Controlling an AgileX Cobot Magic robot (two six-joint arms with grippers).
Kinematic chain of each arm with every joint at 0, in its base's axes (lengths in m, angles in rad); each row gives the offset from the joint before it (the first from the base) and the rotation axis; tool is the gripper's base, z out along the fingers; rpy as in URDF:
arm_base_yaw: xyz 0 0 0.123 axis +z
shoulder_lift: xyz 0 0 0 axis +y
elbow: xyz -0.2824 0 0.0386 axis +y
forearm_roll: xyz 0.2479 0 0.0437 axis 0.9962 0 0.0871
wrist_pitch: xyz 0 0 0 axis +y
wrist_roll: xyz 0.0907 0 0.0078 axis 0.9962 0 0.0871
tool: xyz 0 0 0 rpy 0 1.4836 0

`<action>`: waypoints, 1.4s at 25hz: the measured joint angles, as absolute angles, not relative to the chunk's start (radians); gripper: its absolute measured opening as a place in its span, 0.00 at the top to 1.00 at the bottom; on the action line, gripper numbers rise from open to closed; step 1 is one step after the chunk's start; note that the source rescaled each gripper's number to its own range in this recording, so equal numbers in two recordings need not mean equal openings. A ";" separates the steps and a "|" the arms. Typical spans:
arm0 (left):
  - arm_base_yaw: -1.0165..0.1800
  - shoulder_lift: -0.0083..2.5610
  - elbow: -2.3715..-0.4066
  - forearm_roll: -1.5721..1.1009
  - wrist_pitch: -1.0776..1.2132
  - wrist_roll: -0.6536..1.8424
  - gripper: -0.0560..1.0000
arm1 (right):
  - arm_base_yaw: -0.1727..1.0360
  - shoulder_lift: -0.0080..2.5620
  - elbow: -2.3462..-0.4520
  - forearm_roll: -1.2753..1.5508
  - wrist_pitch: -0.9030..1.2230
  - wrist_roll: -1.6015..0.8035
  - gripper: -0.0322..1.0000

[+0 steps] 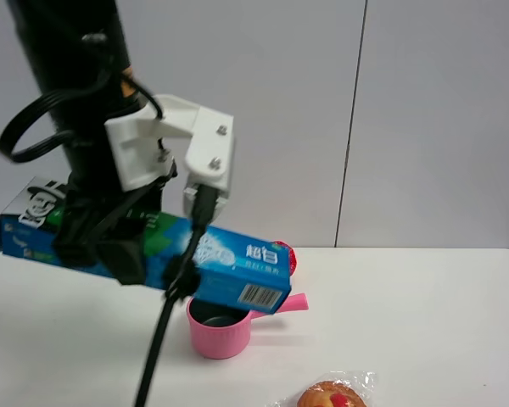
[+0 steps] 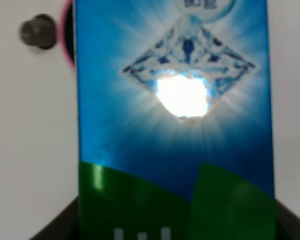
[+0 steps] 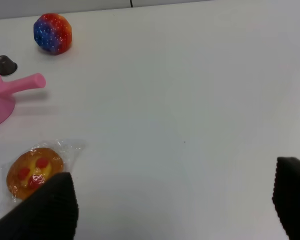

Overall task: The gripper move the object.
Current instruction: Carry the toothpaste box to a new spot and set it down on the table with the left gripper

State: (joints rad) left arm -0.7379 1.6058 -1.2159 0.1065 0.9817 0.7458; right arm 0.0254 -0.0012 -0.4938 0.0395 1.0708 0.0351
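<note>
a white table (image 1: 424, 322) lies beneath everything. the left pincer (image 1: 110, 250) is clamped on the sides of a long blue-and-green toothpaste box (image 1: 229, 263), which is held clear of the table and slightly tilted, its far end reaching out over a pink saucepan (image 1: 220, 332) just below. the carry step is judged to be in hand; next, a bare patch must be chosen and the box lowered flat, away from the pan, before release. the right pincer (image 3: 172, 202) is spread wide with nothing between its fingers; ahead of it lie a blue-red ball (image 3: 52, 32), a wrapped pastry (image 3: 35, 171) and a small dark cap (image 3: 6, 64).
</note>
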 joint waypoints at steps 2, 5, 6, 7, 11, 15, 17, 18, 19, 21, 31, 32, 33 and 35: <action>-0.715 1.576 -1.132 0.090 0.944 0.793 0.94 | 0.025 -0.001 -0.494 0.040 1.071 0.035 0.00; -0.673 1.564 -1.046 0.087 0.902 0.817 0.94 | 0.025 -0.001 -0.494 0.040 1.071 0.035 0.00; -0.659 1.564 -1.021 0.087 0.886 0.825 0.94 | 0.025 -0.001 -0.494 0.040 1.071 0.035 0.00; -0.647 1.564 -0.999 0.086 0.864 0.836 0.94 | 0.025 -0.001 -0.494 0.040 1.071 0.035 0.00; -0.627 1.564 -0.944 0.038 0.751 0.931 0.94 | 0.025 -0.001 -0.494 0.040 1.071 0.035 0.00; -0.618 1.571 -0.913 -0.009 0.713 1.021 0.94 | 0.025 -0.001 -0.494 0.040 1.071 0.035 0.00; -0.606 1.588 -0.905 -0.020 0.713 1.032 0.94 | 0.025 -0.001 -0.494 0.040 1.071 0.035 0.00; -0.602 1.602 -0.904 -0.021 0.712 1.035 0.94 | 0.025 -0.001 -0.494 0.040 1.071 0.035 0.00; -0.601 1.619 -0.904 -0.026 0.710 1.040 0.94 | 0.025 -0.001 -0.494 0.040 1.071 0.035 0.00; -0.599 1.650 -0.904 -0.033 0.690 1.048 0.94 | 0.025 -0.001 -0.494 0.040 1.071 0.035 0.00; -0.599 1.732 -0.902 -0.042 0.630 1.052 0.94 | 0.025 -0.001 -0.494 0.040 1.071 0.035 0.00; -0.599 1.732 -0.902 -0.042 0.616 1.053 0.94 | 0.025 -0.001 -0.494 0.040 1.071 0.035 0.00; -0.599 1.732 -0.902 -0.042 0.607 1.053 0.94 | 0.025 -0.001 -0.494 0.040 1.071 0.035 0.00; -0.599 1.732 -0.902 -0.044 0.585 1.054 0.94 | 0.025 -0.001 -0.494 0.040 1.071 0.035 0.00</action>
State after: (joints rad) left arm -0.5995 1.7321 -0.9019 -0.0440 0.5852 1.0543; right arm 0.0254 -0.0012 -0.4938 0.0395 1.0708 0.0351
